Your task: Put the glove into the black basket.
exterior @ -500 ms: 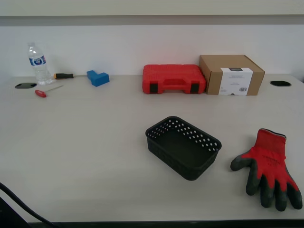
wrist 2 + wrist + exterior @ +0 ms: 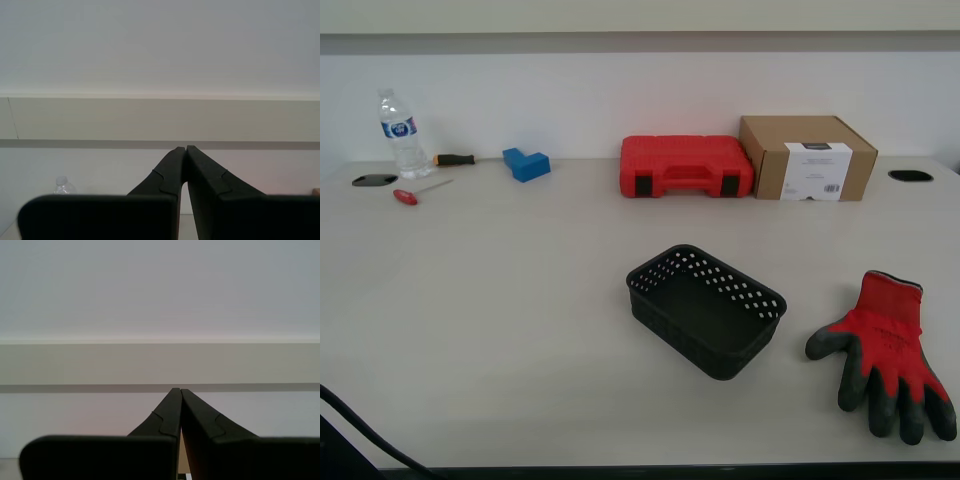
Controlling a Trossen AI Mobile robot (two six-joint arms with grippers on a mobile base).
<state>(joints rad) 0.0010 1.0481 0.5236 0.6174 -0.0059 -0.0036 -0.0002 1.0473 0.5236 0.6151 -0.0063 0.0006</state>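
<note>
The glove, red knit with dark grey fingers, lies flat on the table at the exterior view's right, near the front edge. The black basket with holed sides stands empty in the middle, to the glove's left and apart from it. My first gripper is shut and empty, raised and facing the wall. My second gripper is also shut and empty, facing the wall. Neither gripper shows in the exterior view.
A red tool case and a cardboard box stand at the back. A water bottle, a blue block and two screwdrivers lie at the back left. A dark cable crosses the front left corner.
</note>
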